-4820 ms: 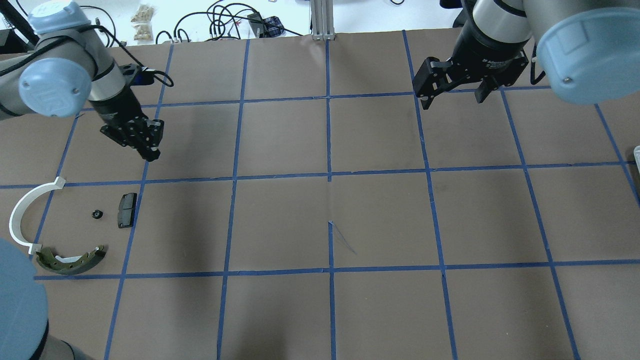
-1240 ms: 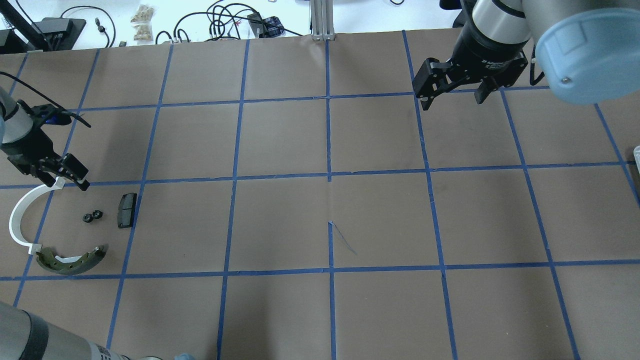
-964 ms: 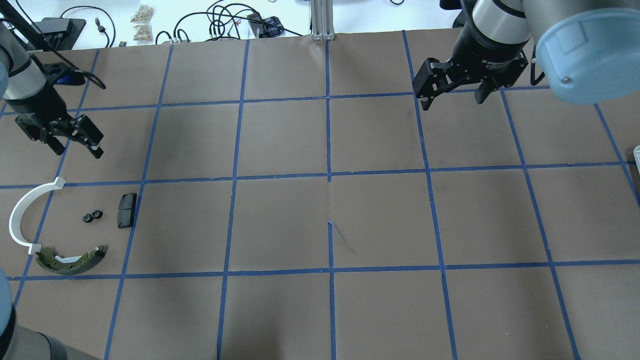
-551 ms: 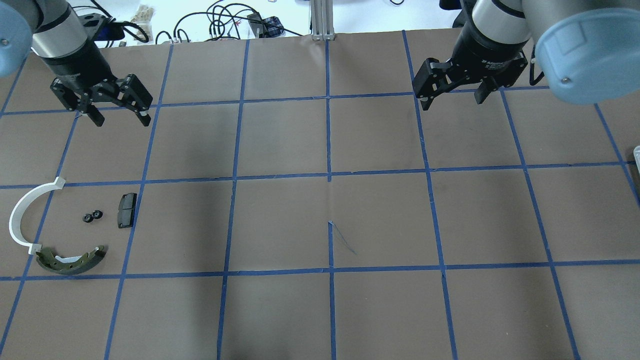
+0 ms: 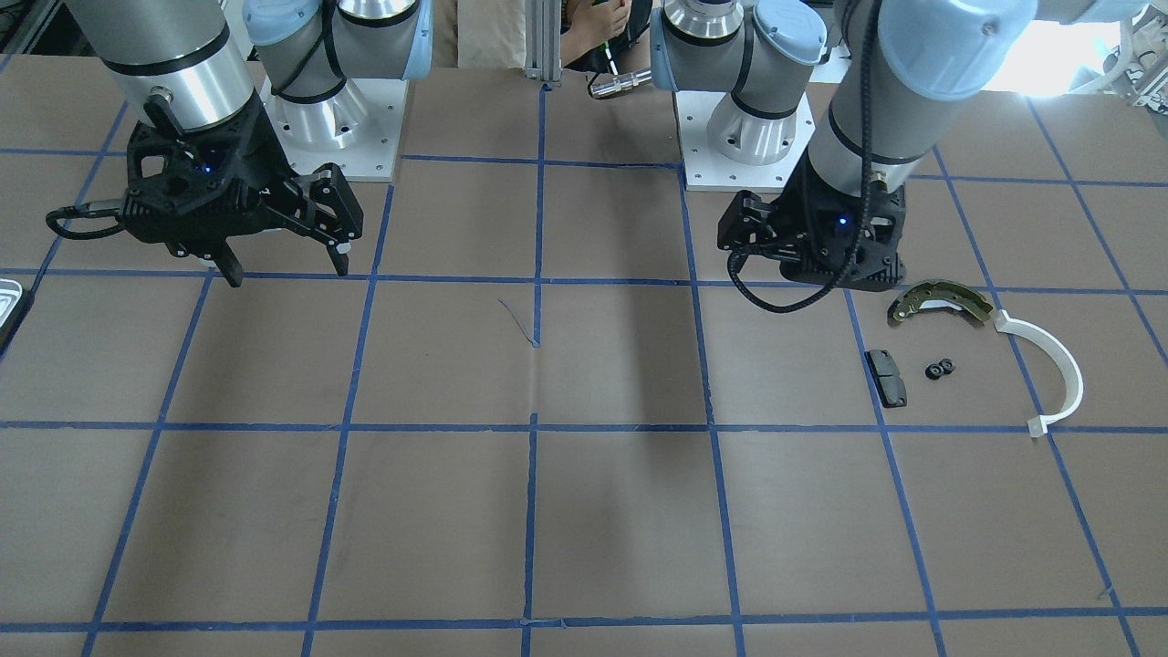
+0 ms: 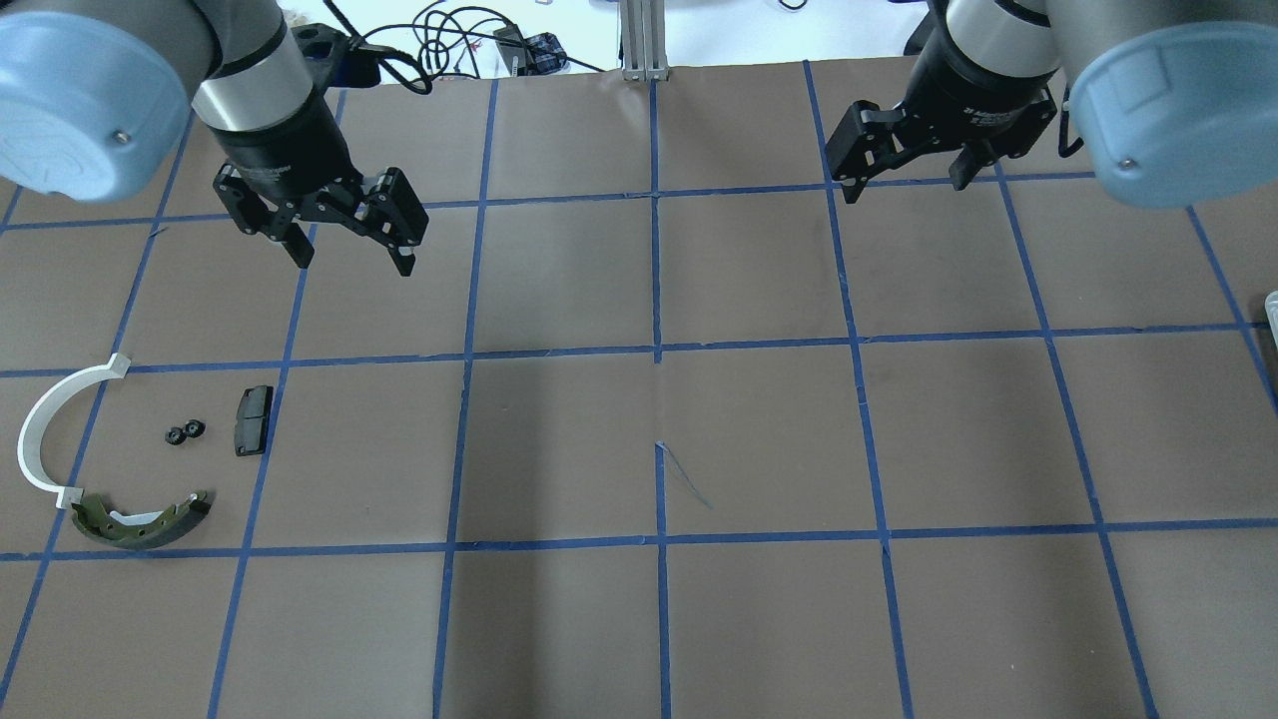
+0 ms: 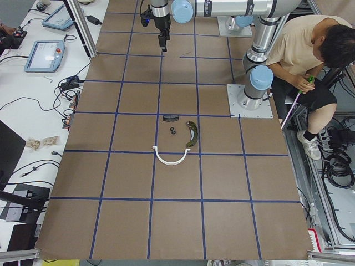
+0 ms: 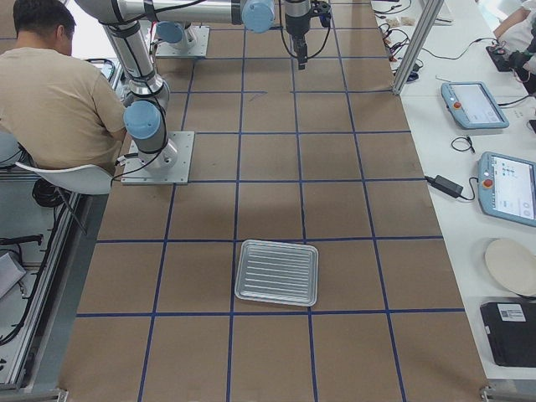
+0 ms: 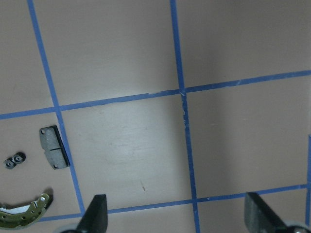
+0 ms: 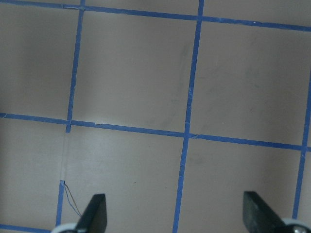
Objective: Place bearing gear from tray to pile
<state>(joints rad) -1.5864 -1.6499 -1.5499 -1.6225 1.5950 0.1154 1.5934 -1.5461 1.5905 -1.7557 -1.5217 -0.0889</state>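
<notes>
Two small black bearing gears [image 6: 186, 432] lie side by side in the pile, between the white plastic arc [image 6: 40, 429] and the black pad [image 6: 254, 420]. The bronze-and-grey brake shoe [image 6: 140, 521] lies just in front of them. My left gripper [image 6: 351, 265] is open and empty, hovering well beyond and to the right of the pile. Its wrist view shows the gears [image 9: 14, 160], pad [image 9: 53, 147] and shoe [image 9: 24, 214] at lower left. My right gripper [image 6: 904, 188] is open and empty at the far right. The silvery tray [image 8: 277, 272] holds no part that I can see.
The tray's edge barely shows at the overhead view's right border [image 6: 1272, 303] and the front view's left border [image 5: 7, 301]. Blue tape lines grid the brown table. Cables and small items lie beyond the far table edge [image 6: 449, 40]. A seated person [image 7: 302, 50] is beside the robot bases.
A second bearing gear now lies in the pile beside the first. My left gripper has opened and moved up and to the right, away from the white arc. The right arm barely moved.
</notes>
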